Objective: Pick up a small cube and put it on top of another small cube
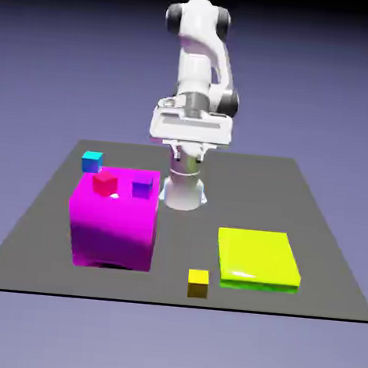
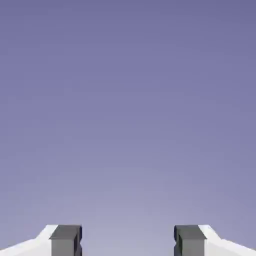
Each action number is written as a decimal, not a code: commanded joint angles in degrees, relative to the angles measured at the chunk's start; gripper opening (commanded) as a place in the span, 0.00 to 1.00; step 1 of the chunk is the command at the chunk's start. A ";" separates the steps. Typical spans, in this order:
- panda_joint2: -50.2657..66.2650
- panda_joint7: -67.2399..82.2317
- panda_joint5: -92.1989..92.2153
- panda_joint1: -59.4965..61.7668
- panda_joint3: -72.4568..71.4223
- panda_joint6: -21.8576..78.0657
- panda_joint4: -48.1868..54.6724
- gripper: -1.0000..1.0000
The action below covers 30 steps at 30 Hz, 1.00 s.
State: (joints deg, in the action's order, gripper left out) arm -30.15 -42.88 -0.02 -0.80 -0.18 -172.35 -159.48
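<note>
The small yellow cube (image 1: 198,283) sits on the dark table (image 1: 309,229) near its front edge, just left of a flat yellow-green slab. The small cyan-blue cube (image 1: 91,162) rests on the magenta block's back left corner. My gripper (image 1: 190,128) hangs high above the table's far middle, well away from both cubes. In the hand view the gripper (image 2: 127,241) is open. Its grey fingertips (image 2: 65,240) stand wide apart with only the plain backdrop between them. No cube shows in that view.
A big magenta block (image 1: 113,224) stands at the exterior view's left, carrying the small cyan-blue cube, a small red cube (image 1: 105,183) and a small purple cube (image 1: 142,187) on top. The yellow-green slab (image 1: 257,259) lies at the front right. The robot's base (image 1: 184,191) rises behind the block.
</note>
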 commanded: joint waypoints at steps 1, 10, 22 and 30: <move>2.08 -0.35 -0.01 -0.09 -0.15 1.38 1.26 0.50; 20.77 -3.54 -0.15 -0.92 -1.49 13.75 12.59 0.50; 45.69 -7.79 -0.32 -2.02 -3.27 30.25 27.71 0.50; 58.74 -8.91 -0.97 -2.70 -3.04 24.25 30.21 0.00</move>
State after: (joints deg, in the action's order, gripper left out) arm 28.58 -51.80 -0.99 -3.50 -3.22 -148.10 -129.27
